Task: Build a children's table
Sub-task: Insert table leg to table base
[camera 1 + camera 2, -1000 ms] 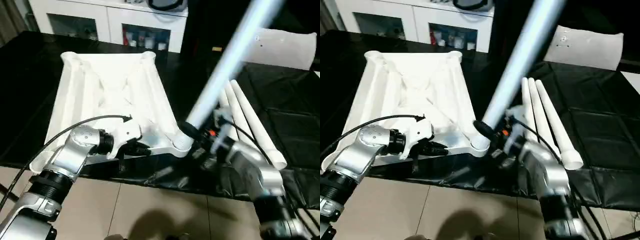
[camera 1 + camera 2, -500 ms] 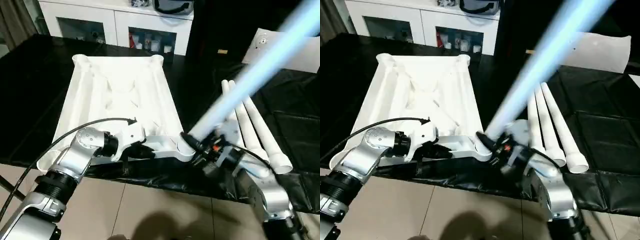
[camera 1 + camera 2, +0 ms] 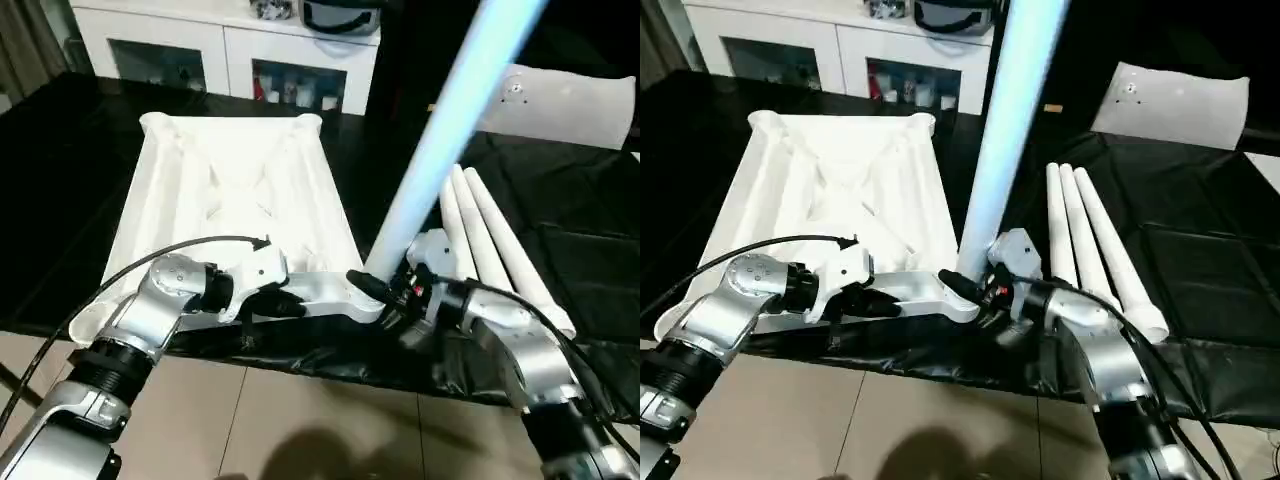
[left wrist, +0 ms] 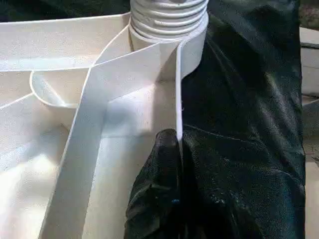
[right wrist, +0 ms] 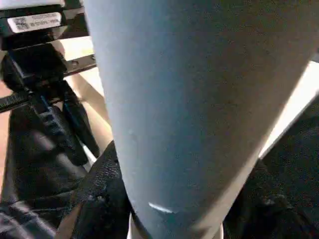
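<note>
- A white cabinet [image 3: 230, 45] stands at the far side, behind the work surface. Its dark glass-fronted compartments hold small items too blurred to identify.
- A dark rounded object [image 3: 340, 14] sits on top of the cabinet.
- A black crinkled sheet [image 3: 590, 230] covers the work surface.
- A white pillow-like slab [image 3: 1170, 100] lies at the far right on the black sheet.
- Beige floor tiles [image 3: 300, 430] show below the near edge of the surface.

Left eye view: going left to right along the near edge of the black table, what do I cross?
Left claw pinching the tabletop edge → near-right corner socket with the raised leg → right claw around that leg → three spare legs lying on the black cover.
</note>
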{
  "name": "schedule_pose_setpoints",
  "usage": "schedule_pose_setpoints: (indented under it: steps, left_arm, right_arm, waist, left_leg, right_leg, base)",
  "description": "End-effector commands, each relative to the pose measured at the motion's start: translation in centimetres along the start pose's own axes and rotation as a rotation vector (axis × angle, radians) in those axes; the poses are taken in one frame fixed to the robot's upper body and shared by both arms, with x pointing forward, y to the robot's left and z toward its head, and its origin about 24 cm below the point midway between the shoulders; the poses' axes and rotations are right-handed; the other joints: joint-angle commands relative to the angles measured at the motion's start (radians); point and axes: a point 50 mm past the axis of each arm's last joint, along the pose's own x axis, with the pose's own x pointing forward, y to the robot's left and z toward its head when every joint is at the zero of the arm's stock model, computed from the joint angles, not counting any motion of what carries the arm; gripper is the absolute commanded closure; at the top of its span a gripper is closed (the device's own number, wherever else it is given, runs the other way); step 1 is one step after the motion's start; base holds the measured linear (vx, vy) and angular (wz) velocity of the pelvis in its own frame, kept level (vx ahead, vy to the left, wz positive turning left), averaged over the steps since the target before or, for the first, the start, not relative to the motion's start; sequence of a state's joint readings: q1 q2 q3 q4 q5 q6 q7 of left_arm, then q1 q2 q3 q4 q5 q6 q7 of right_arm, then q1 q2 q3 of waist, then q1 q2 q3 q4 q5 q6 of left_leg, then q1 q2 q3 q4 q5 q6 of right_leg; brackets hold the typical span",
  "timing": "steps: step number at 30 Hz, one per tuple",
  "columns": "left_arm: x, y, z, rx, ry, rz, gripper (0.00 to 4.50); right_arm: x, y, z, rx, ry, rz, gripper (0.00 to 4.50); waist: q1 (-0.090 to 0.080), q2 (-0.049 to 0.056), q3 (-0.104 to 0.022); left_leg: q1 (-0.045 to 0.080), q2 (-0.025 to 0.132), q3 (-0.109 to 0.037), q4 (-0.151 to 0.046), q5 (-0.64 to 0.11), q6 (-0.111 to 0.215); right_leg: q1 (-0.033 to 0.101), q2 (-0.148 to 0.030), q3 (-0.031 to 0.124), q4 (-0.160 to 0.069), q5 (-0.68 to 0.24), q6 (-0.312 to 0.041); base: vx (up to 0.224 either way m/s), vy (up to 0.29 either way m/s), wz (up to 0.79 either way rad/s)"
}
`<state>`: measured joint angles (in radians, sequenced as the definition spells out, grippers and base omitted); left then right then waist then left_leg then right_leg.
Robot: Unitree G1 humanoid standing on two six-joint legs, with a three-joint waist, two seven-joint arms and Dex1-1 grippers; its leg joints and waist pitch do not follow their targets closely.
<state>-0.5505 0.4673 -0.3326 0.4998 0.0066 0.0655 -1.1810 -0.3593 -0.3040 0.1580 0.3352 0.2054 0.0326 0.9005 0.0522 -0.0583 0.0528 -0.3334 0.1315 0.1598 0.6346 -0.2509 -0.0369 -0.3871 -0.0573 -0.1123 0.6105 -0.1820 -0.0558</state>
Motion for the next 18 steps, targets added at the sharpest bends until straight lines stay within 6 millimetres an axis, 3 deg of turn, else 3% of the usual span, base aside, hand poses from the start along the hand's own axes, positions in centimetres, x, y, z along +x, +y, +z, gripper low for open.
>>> schedule_pose_setpoints:
  steps: [1,7,10,13,18]
  left_arm:
    - [-0.2,0.8,2.4,0.112,-0.035,-0.011,4.5]
    - [0.4,1.1,2.8,0.152,-0.003,-0.066,4.5]
    - [0.5,1.5,2.8,0.158,0.009,-0.07,4.5]
    - [0.3,1.8,2.8,0.157,0.013,-0.067,4.5]
    - [0.1,2.2,2.7,0.16,0.021,-0.068,4.5]
  right_arm:
    - [-0.2,1.4,-2.6,0.097,0.095,0.143,2.57]
    - [-0.5,2.1,-3.0,0.062,0.155,0.297,2.57]
    - [-0.5,2.1,-3.2,0.061,0.159,0.314,2.57]
    - [-0.4,2.0,-3.1,0.065,0.153,0.319,2.57]
    - [-0.3,1.8,-3.0,0.072,0.138,0.324,2.57]
  waist:
    - [-0.002,0.01,-0.052]
    - [0.006,0.012,-0.057]
    - [0.009,0.014,-0.055]
    - [0.008,0.014,-0.051]
    - [0.009,0.014,-0.052]
  left_leg:
    - [-0.007,0.111,-0.042,-0.092,-0.12,0.044]
    - [-0.006,0.111,-0.037,-0.087,-0.037,0.08]
    - [-0.007,0.113,-0.038,-0.088,-0.047,0.076]
    - [-0.003,0.115,-0.041,-0.092,-0.1,0.052]
    - [-0.004,0.114,-0.042,-0.093,-0.099,0.05]
  right_leg:
    - [0.054,-0.132,0.087,-0.093,-0.357,-0.14]
    - [0.056,-0.129,0.088,-0.074,-0.194,-0.192]
    - [0.057,-0.133,0.087,-0.078,-0.216,-0.192]
    - [0.055,-0.134,0.086,-0.09,-0.309,-0.168]
    - [0.055,-0.134,0.087,-0.088,-0.299,-0.169]
  base:
    - [0.0,0.0,0.0]
    - [0.0,0.0,0.0]
    - [0.0,0.0,0.0]
    - [0.0,0.0,0.0]
    - [0.0,0.0,0.0]
